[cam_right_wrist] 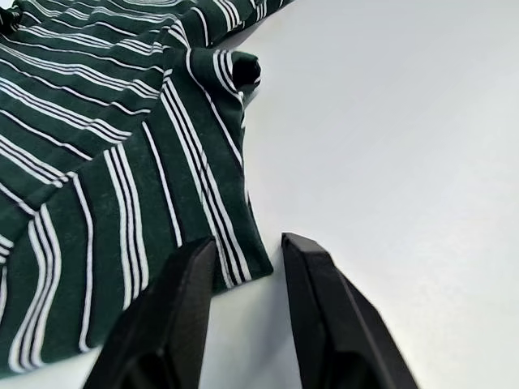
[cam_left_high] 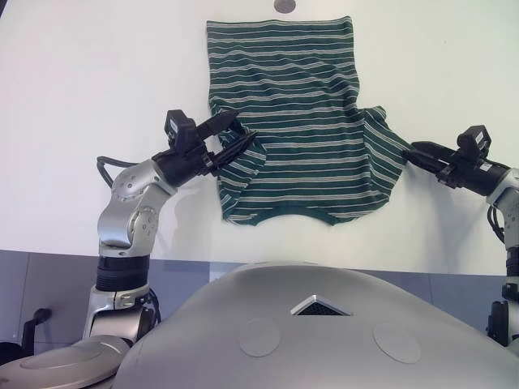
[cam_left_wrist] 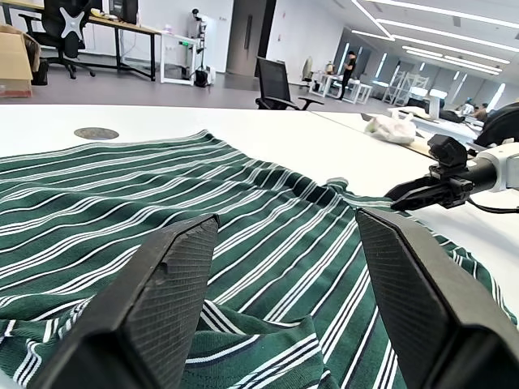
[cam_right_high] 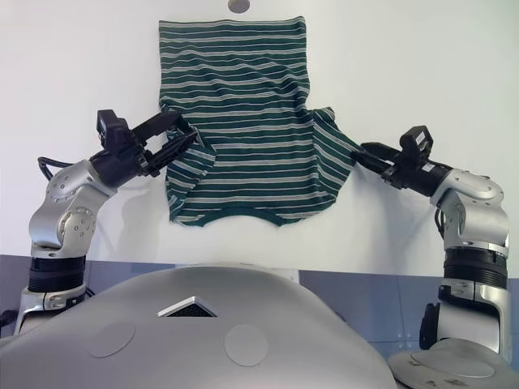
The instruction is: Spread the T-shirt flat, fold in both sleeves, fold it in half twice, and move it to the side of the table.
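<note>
A dark green T-shirt (cam_left_high: 292, 121) with white stripes lies on the white table (cam_left_high: 81, 89), hem far from me and collar near, with both sleeves rumpled. My left gripper (cam_left_high: 243, 128) hovers open at the shirt's left sleeve, and its wide-apart fingers (cam_left_wrist: 174, 275) straddle striped cloth in the left wrist view. My right gripper (cam_right_high: 362, 151) sits low at the outer edge of the right sleeve (cam_right_wrist: 203, 203). Its fingers stand a narrow gap apart, and the sleeve's hem corner reaches just into that gap without being pinched.
A small grey round disc (cam_left_high: 285, 5) is set into the table just beyond the shirt's far hem. Bare white tabletop stretches on both sides of the shirt. The table's near edge (cam_left_high: 49, 247) runs just below both arms.
</note>
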Robot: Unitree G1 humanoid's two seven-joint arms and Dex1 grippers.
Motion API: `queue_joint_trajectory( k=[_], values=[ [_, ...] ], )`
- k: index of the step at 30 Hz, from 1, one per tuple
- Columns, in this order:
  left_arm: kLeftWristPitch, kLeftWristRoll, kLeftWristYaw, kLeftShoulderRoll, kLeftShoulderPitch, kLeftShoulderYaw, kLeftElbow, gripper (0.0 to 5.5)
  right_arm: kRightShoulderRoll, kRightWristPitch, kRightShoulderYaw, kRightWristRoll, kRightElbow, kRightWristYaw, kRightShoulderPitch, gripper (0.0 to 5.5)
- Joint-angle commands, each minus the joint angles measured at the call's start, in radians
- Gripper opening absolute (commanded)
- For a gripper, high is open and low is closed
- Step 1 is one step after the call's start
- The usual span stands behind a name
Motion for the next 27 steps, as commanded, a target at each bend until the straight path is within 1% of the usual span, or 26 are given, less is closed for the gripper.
queue_joint_trajectory(
  k=[1,4,5,6,12,19,27],
  values=[
    [0.004,0.007,0.007,0.006,-0.002,-0.003,0.008,3.14,0.001,-0.006,0.034,-0.041,0.048,-0.004,-0.014,0.82],
    [-0.001,0.010,0.007,0.008,0.002,-0.002,0.010,3.14,-0.004,-0.017,0.040,-0.038,0.055,0.005,-0.025,0.30],
    [-0.002,0.010,0.006,0.008,0.001,-0.001,0.012,3.14,-0.006,-0.019,0.041,-0.036,0.054,0.007,-0.027,0.24],
    [-0.002,0.010,0.007,0.008,-0.001,0.000,0.012,3.14,-0.007,-0.022,0.041,-0.033,0.054,0.009,-0.028,0.02],
    [-0.003,0.008,0.002,0.009,-0.012,0.001,0.017,3.14,-0.013,-0.017,0.007,0.007,0.026,0.020,-0.038,0.02],
    [-0.004,0.005,-0.007,0.011,-0.033,0.006,0.030,3.14,-0.021,0.030,-0.029,0.078,-0.113,0.066,-0.020,0.02],
    [-0.005,0.009,-0.011,0.010,-0.039,-0.001,0.036,3.14,-0.009,0.079,0.014,0.109,-0.336,0.086,-0.006,0.02]
  ],
)
